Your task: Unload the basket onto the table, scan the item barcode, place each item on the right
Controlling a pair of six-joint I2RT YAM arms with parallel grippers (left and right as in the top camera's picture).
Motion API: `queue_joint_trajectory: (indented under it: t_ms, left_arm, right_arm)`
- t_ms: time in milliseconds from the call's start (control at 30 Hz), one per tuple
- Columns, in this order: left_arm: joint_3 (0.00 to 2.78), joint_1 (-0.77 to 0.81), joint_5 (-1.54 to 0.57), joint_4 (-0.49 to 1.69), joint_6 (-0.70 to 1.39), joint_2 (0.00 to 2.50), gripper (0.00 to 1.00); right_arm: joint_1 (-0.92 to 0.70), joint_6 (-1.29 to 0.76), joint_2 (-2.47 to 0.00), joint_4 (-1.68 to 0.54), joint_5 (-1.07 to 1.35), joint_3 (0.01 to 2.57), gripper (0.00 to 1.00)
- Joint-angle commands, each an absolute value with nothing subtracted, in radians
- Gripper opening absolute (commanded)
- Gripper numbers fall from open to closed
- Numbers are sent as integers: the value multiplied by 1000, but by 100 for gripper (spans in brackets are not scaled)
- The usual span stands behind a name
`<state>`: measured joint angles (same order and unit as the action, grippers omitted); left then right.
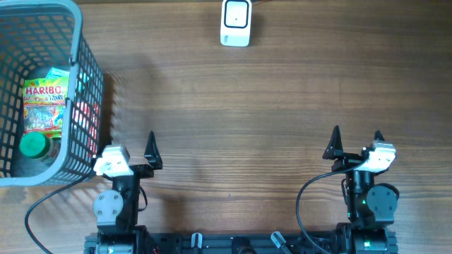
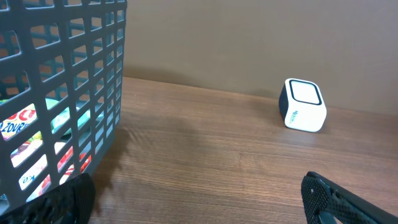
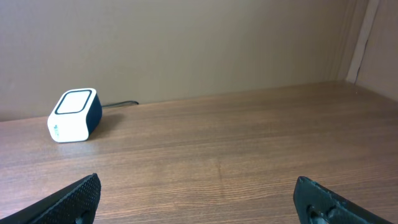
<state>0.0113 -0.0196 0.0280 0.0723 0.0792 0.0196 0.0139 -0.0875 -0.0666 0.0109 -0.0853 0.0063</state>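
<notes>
The white barcode scanner [image 1: 236, 22] stands at the table's far edge, also seen in the left wrist view [image 2: 303, 104] and the right wrist view [image 3: 74, 115]. The items lie in a grey mesh basket [image 1: 79, 49] at the left: a Haribo sweets bag [image 1: 44, 106] and a green-capped bottle [image 1: 33, 145]. My left gripper [image 1: 129, 146] is open and empty beside the basket's near right corner [image 2: 93, 93]. My right gripper [image 1: 357, 135] is open and empty at the near right, over bare wood. Both sets of jaws stand wide apart with only table between them [image 2: 199, 205] [image 3: 199, 202].
A dark cable [image 3: 121, 103] runs from the scanner along the back wall. Brown walls close off the table's far side. The basket's tall wall stands just left of my left gripper. Bare wooden tabletop [image 1: 233, 127] lies between the grippers and the scanner.
</notes>
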Motion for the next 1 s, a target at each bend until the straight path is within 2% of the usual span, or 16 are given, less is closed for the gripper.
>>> queue_joint_trajectory:
  t_ms: [0,667,833,967]
  left_arm:
    - [6,-18,16,72,59,16,100]
    - [6,-17,16,68,60,16,100]
    - [6,-17,-79,69,61,16,100]
    - [49,-17,-83,102,140,59,100]
  right_arm:
    - [10,-78,-70,13,-69,6,100]
    - [10,-78,-70,13,-69,6,100]
    - [10,-79,-70,13,-69,6,100]
    - [10,-78,-70,13,-69,6,100]
